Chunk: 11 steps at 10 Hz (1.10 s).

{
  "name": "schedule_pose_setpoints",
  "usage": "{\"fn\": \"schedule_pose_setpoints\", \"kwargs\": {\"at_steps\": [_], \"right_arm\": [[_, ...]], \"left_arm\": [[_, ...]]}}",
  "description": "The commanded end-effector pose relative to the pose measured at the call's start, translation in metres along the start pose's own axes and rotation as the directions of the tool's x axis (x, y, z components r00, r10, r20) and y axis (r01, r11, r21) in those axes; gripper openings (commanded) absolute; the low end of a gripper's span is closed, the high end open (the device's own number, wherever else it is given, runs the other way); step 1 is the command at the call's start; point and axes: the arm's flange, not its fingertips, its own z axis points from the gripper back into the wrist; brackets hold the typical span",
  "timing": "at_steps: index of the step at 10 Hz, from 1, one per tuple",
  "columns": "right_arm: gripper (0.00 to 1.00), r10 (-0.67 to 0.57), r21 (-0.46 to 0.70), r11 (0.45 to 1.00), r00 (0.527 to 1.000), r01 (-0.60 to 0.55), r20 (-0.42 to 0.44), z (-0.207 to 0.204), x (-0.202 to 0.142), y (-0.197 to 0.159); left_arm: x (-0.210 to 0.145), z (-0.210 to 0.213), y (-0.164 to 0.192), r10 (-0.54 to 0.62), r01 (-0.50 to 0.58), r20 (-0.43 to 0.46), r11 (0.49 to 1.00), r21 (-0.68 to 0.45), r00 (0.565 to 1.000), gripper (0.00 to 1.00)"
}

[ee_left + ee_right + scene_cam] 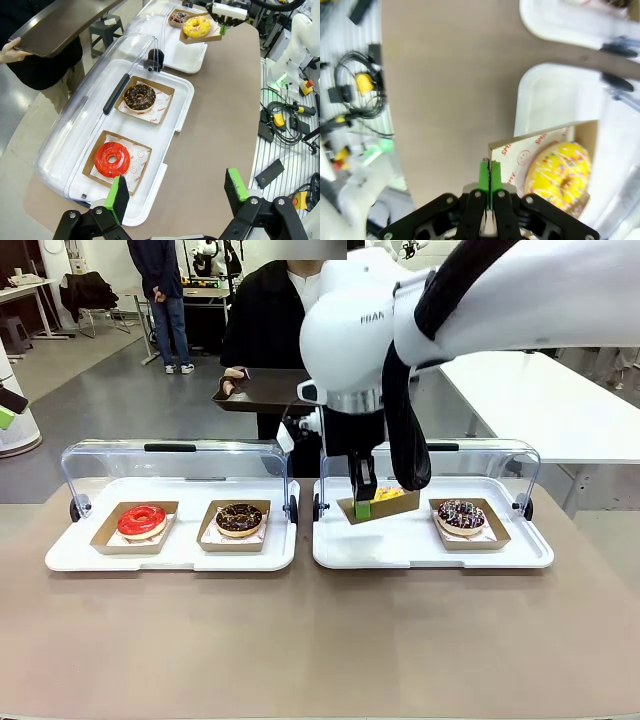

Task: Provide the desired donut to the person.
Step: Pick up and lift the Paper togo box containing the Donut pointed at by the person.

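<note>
Yellow donut (pixel 388 494) sits in its card (pixel 378 508) at the middle of the front view, just right of the right gripper (pixel 362 508), whose green pads are pressed shut on the card's left edge. In the right wrist view the donut (pixel 559 172) lies at lower right, beside the closed gripper (pixel 487 172), which pinches the card (pixel 520 150) by its rim; the donut itself is not touched. The card hangs tilted over the left part of the right-hand white tray (pixel 430 555), seemingly off its floor. In the front view the gripper and a black cable sleeve cover part of the donut, and the right wrist view is blurred, with the card's lower end hidden behind the gripper body. The right arm comes down from upper right, wrist pointing straight down, and blocks much of the person (pixel 265 330) behind it, who holds a dark tray (pixel 255 390) by one hand (pixel 235 375) at centre left. A sprinkled donut (pixel 461 514) rests to the right on the same white tray; a chocolate donut (pixel 239 518) and a red donut (pixel 142 520) lie on the other tray at left. The left gripper (pixel 177 189), at the bottom of the left wrist view, has its jaws spread wide and holds nothing, poised above the table (pixel 220 125) near the red donut.
</note>
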Motion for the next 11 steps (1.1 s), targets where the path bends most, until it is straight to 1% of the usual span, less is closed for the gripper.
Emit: {"fn": "schedule_pose_setpoints", "kwargs": {"at_steps": [1,4,6,7,8,10,11], "right_arm": [[0.0,-0.045,-0.047,0.998,0.999,0.043,-0.03,0.028,0.003,0.01],[0.0,-0.114,-0.147,0.983,0.993,0.111,-0.01,0.08,0.004,0.018],[0.0,-0.142,-0.198,0.97,0.99,0.141,0.014,0.115,0.011,0.016],[0.0,-0.154,-0.206,0.966,0.988,0.155,0.018,0.126,0.013,0.011],[0.0,-0.171,-0.198,0.965,0.985,0.172,0.021,0.131,0.013,0.002],[0.0,-0.16,-0.183,0.969,0.986,0.165,0.04,0.128,0.009,-0.013],[0.0,-0.142,-0.198,0.969,0.988,0.15,0.052,0.132,0.003,0.005]], "left_arm": [[0.001,0.001,0.0,-0.009,0.009,0.016,1.0,-0.005,1.0,1.0],[0.001,0.001,0.0,-0.009,0.009,0.016,1.0,-0.005,1.0,1.0],[0.001,0.001,0.0,-0.009,0.009,0.016,1.0,-0.005,1.0,1.0],[0.001,0.001,0.0,-0.009,0.009,0.016,1.0,-0.005,1.0,1.0],[0.001,0.001,0.0,-0.009,0.009,0.016,1.0,-0.005,1.0,1.0],[0.001,0.001,0.0,-0.009,0.009,0.016,1.0,-0.005,1.0,1.0],[0.001,0.001,0.0,-0.009,0.009,0.016,1.0,-0.005,1.0,1.0]]}}
